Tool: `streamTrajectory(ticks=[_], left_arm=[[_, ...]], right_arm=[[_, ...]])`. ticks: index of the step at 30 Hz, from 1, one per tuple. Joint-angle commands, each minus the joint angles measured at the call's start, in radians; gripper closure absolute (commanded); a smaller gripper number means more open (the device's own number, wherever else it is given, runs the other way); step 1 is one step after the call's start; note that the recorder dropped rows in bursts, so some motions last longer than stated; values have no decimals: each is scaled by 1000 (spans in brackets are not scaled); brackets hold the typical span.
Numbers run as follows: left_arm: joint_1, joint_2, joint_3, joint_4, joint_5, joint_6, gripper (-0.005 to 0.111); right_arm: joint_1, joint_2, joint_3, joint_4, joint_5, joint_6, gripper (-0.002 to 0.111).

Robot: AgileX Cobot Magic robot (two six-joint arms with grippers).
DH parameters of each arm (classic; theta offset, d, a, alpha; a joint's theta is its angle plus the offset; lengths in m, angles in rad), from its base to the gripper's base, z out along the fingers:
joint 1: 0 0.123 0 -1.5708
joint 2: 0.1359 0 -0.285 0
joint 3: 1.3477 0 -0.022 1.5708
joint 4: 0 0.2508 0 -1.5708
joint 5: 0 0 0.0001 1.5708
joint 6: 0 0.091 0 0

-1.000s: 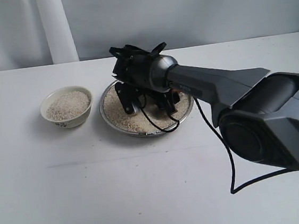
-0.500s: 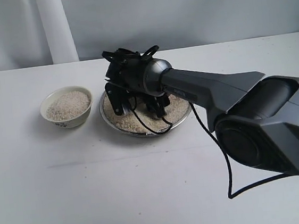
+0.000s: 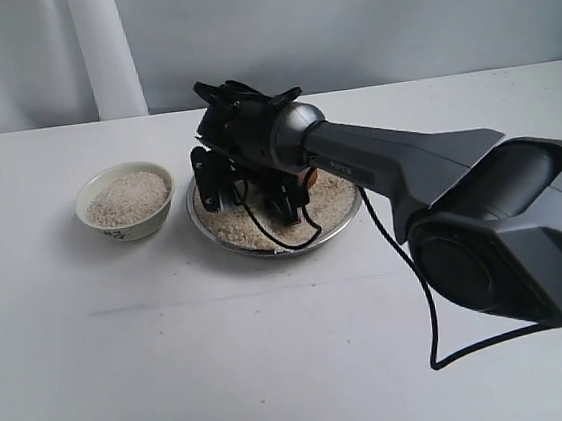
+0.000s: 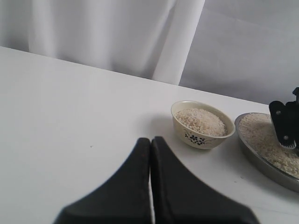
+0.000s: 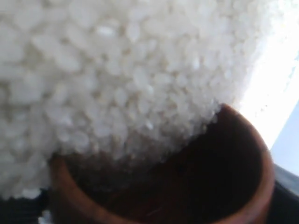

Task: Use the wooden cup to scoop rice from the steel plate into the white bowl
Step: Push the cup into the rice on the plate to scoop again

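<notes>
Over steel plate (image 3: 275,252), right gripper (image 3: 246,196) clasps wooden cup (image 5: 243,186) dug into rice (image 5: 93,70); white bowl (image 3: 142,225) beside; left gripper (image 4: 150,140) closed, apart.

Lab-style test setup: white table (image 3: 178,382), white curtain backdrop (image 3: 103,48).

Jaws farther across the steel plate (image 3: 341,226), nearer the white bowl (image 3: 142,225).

Shiny steel plate (image 3: 281,254), glossy glazed white bowl (image 3: 127,228), smooth reddish wooden cup (image 5: 254,186), matt grainy rice (image 5: 117,70), matt table (image 3: 228,377).
</notes>
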Motion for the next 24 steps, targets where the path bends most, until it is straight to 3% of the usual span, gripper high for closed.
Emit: streamTrajectory(ticks=[1, 13, 24], left_arm=[[-5, -3, -2, -3, -3, -3, 107], [-5, -3, -2, -3, -3, -3, 107], [-5, -3, -2, -3, -3, -3, 107]], right_arm=[[2, 29, 11, 159, -13, 18, 108], [-4, 29, 11, 202, -25, 120, 108], [-83, 20, 11, 461, -52, 138, 108]])
